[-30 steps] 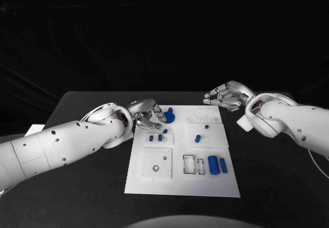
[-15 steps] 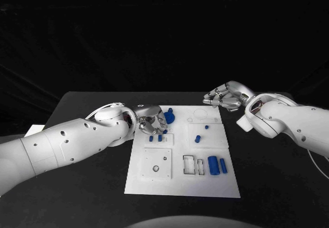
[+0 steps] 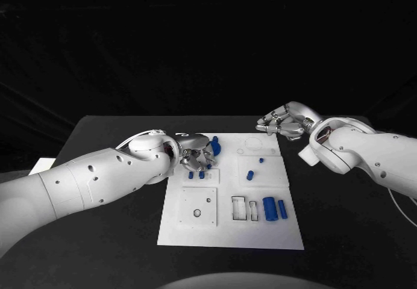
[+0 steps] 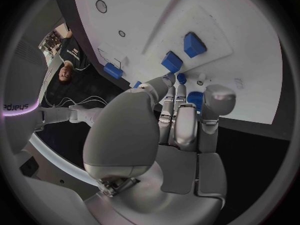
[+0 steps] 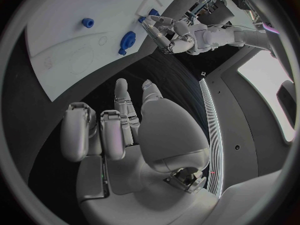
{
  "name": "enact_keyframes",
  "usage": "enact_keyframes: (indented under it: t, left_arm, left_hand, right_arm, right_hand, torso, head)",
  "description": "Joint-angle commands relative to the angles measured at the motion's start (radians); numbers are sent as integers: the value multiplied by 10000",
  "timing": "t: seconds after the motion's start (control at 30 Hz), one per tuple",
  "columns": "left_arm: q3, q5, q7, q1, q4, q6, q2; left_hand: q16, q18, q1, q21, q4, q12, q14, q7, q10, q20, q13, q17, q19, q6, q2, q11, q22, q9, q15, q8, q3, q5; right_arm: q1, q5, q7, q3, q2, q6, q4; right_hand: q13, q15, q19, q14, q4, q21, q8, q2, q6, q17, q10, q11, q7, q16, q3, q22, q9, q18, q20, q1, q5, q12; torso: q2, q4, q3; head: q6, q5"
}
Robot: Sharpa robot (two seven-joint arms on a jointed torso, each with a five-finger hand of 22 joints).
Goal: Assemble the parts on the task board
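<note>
The white task board (image 3: 230, 232) lies in the middle of the black table. My left hand (image 3: 196, 159) hovers over its far left part, fingers pointing down just above two small blue blocks (image 3: 197, 175), beside a larger blue part (image 3: 214, 146). In the left wrist view the left hand (image 4: 181, 120) reaches toward the blocks (image 4: 172, 61) and a small blue peg (image 4: 181, 78), and holds nothing. My right hand (image 3: 282, 123) hangs above the board's far right corner with fingers curled and nothing in them, as the right wrist view of that hand (image 5: 106, 130) also shows.
Two blue cylinders (image 3: 275, 209) lie at the board's right, next to narrow rectangular slots (image 3: 243, 208). A small blue piece (image 3: 250, 175) and a peg (image 3: 261, 161) sit mid-board. A square plate (image 3: 198, 206) occupies the near left. Black table surrounds the board.
My left hand has barely shifted, now over the two small blue blocks. The right hand has stayed put.
</note>
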Motion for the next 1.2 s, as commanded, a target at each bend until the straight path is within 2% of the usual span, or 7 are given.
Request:
enact_keyframes:
  t: [0.03, 0.13, 1.2]
  left_arm:
    - [-2, -238, -416, 18, -50, 344, 62]
    - [-5, -269, -546, 21, -79, 356, 86]
    - [-8, -295, -837, 42, -186, 544, 171]
  left_hand:
    - [46, 123, 29, 22, -32, 15, 127, 24, 50, 27, 6, 8, 76, 83, 92, 14, 7, -15, -29, -41, 83, 7]
    - [55, 119, 57, 24, -61, 12, 131, 36, 54, 24, 3, 17, 89, 96, 124, 12, 14, -22, -29, -51, 153, 19]
    - [67, 60, -40, 166, -119, -21, 133, 115, 37, 87, -9, -6, 165, 72, 71, 92, 183, -75, 85, -136, 340, 100]
  right_arm:
    - [-5, -9, 116, 1, 15, -1, 16]
    - [-5, -8, 117, 1, 15, -5, 17]
    - [-6, 5, 123, 2, 17, -4, 33]
  right_hand:
    - [-9, -39, -42, 742, 1, -56, -60, 66, 60, 1254, 48, 11, 2, -69, -45, -2, -10, 70, -2, 34, 8, -34]
    - [-38, -37, -43, 741, 2, -57, -65, 64, 56, 1249, 52, 13, 4, -74, -50, -4, -12, 70, -1, 36, 8, -59]
    - [-98, -35, -45, 737, 9, -64, -77, 58, 45, 1229, 67, 18, 9, -91, -67, -14, -16, 72, 1, 31, 6, -107]
  torso:
    - [-6, 4, 8]
    - [-5, 4, -4]
    - [-2, 3, 4]
  head:
    - [-2, 11]
    - [-9, -10]
    - [-19, -36]
